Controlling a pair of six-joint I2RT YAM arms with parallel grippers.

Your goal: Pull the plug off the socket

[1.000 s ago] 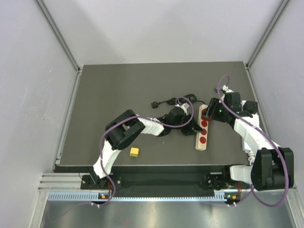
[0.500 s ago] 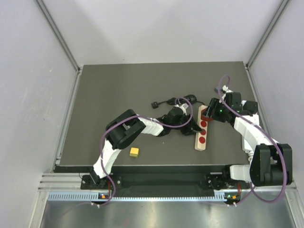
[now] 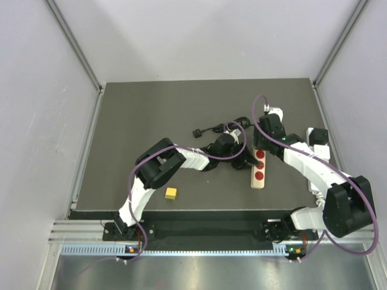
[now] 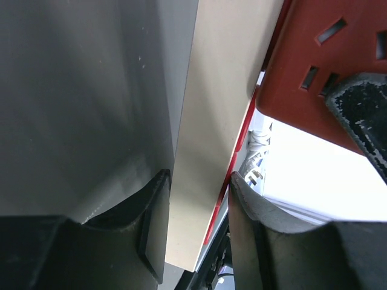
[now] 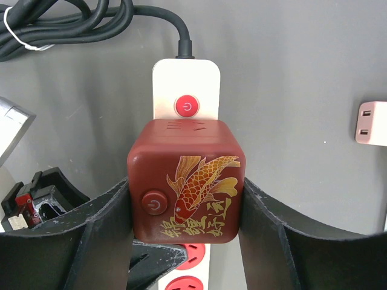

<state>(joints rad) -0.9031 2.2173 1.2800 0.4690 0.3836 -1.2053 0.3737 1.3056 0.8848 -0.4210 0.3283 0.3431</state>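
The socket is a beige power strip (image 3: 258, 176) with red outlets, lying at the table's middle right; its red switch end (image 5: 186, 90) shows in the right wrist view. The plug (image 5: 186, 181) is a dark red cube with a gold koi fish and a round button. My right gripper (image 5: 184, 202) is shut on the plug's two sides, directly above the strip. I cannot tell whether the plug's pins are still in the strip. My left gripper (image 4: 196, 199) is shut across the strip's beige body (image 4: 205, 151). The plug's slotted red face (image 4: 302, 66) shows just beyond it.
The strip's black cable (image 3: 219, 129) lies coiled behind it on the dark table (image 3: 151, 115). A small yellow block (image 3: 171, 193) sits near the front edge by the left arm. A pink adapter (image 5: 370, 122) lies on the table right of the strip.
The right arm has swung its wrist left and away, and now reaches along the strip from its far end. The left arm has stayed on the strip.
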